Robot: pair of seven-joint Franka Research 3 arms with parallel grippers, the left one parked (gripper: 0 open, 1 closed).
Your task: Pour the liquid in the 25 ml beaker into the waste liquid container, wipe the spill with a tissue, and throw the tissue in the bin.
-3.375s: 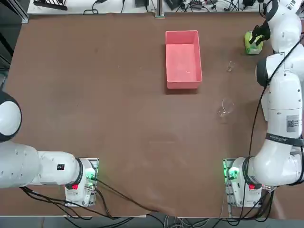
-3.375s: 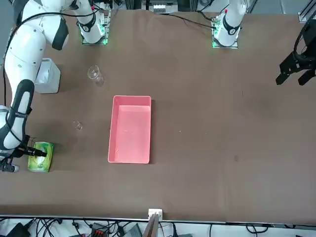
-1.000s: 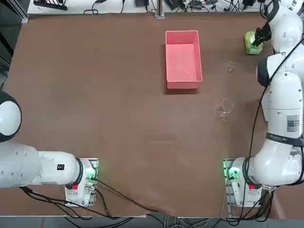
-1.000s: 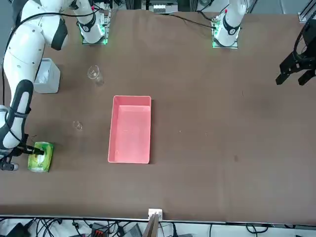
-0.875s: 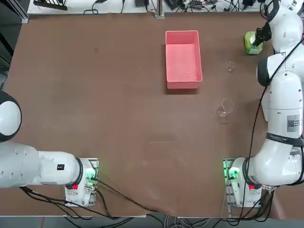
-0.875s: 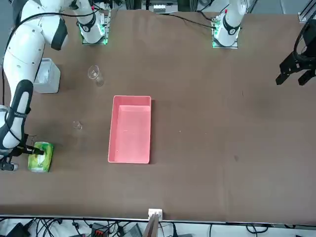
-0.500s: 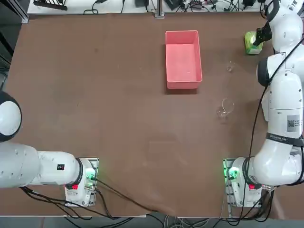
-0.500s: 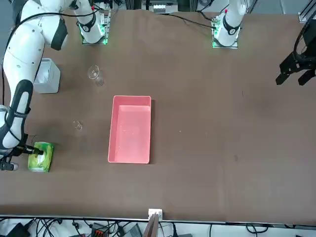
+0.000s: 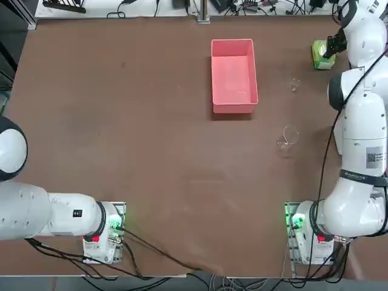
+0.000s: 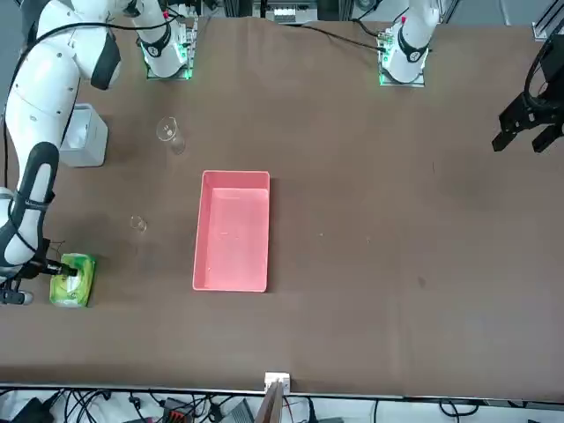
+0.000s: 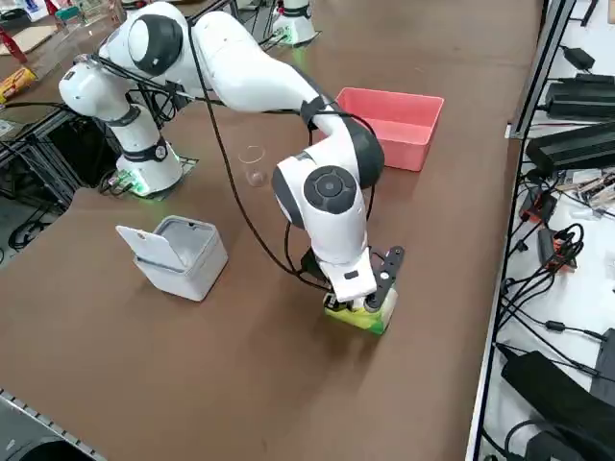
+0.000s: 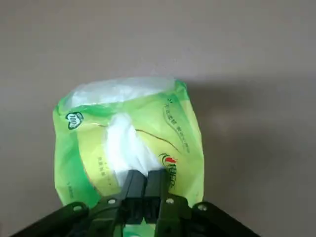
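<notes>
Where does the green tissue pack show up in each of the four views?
Top: green tissue pack at upper right, under the right hand.
Front: lower left edge.
Right side: low centre, beneath the wrist.
Right wrist: fills the middle.
Shared landmark: the right hand, shut on white tissue at the pack's opening.

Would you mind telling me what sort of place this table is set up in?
Probably a robotics lab bench set up for chemistry-style chores: two glass beakers and a pink tray on a brown table, cables along its edges. The right claw is shut on a tissue in the green pack.
</notes>
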